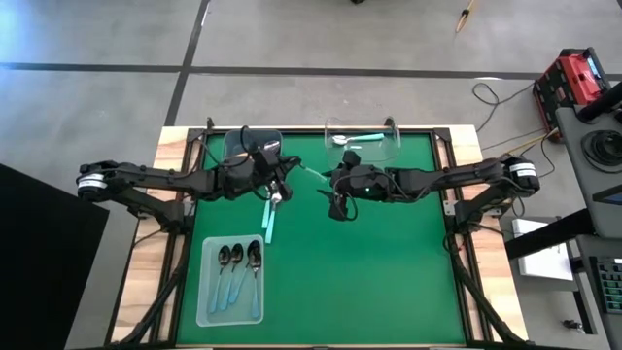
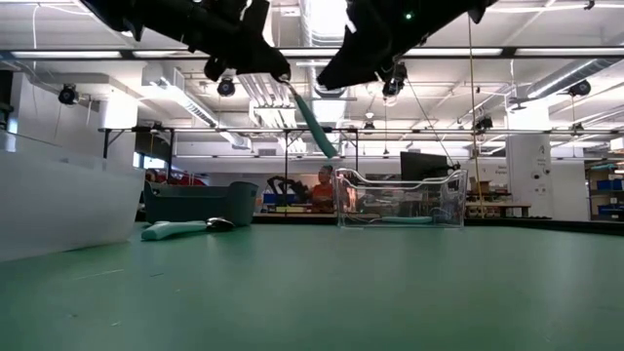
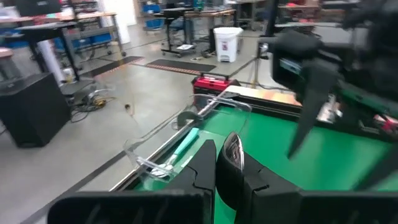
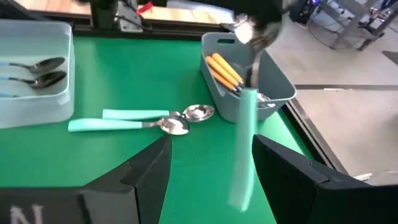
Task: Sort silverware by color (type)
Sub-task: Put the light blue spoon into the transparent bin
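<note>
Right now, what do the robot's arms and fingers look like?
Both arms are black and thin, made of jointed tube pieces, each with a silvery-white ring near its outer end. The left gripper and right gripper are chunky black blocks. The right one's fingers are flat, dark, angular wedges.

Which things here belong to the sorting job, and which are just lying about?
Job: teal-handled silver spoon in the shut left hand, open right hand beside it; two teal-handled spoons on the mat; grey bin of orange-handled spoons; pale-blue tray of dark spoons; clear tray holding one teal-handled spoon.
Lying about: red toolbox, floor cables.
</note>
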